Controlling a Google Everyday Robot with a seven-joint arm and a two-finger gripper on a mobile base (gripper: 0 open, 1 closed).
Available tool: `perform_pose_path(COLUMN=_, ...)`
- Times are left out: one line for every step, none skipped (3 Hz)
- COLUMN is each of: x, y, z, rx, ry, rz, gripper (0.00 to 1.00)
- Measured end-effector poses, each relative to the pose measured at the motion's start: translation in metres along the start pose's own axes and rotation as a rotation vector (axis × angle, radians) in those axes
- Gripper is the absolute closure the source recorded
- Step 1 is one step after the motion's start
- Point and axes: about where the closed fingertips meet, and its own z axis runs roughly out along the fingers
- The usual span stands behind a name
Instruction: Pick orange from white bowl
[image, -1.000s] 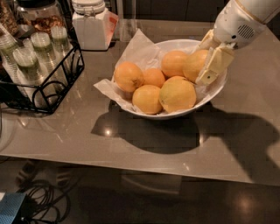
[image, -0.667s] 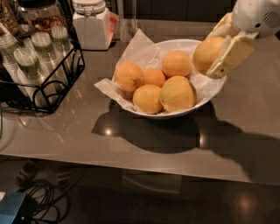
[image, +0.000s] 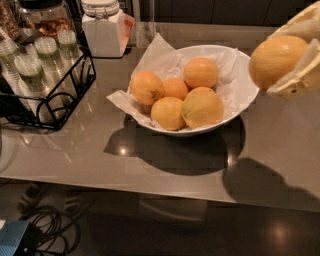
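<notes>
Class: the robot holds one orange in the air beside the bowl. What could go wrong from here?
1. The orange is round, and the jaws of the gripper hold only its right part; it could slip out.
2. It hangs right of the bowl, over the table, so a dropped orange might roll off.

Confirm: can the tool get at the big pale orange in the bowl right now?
Probably not: the tool, off to the right of the white bowl, is shut on the orange. The pale orange lies uncovered, so only that load blocks it.
</notes>
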Motion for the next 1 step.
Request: perform_pose_path(x=0.0035, y=0.0027, z=-0.0066, rx=0.011, ry=-0.005, rz=0.015, gripper=1.0)
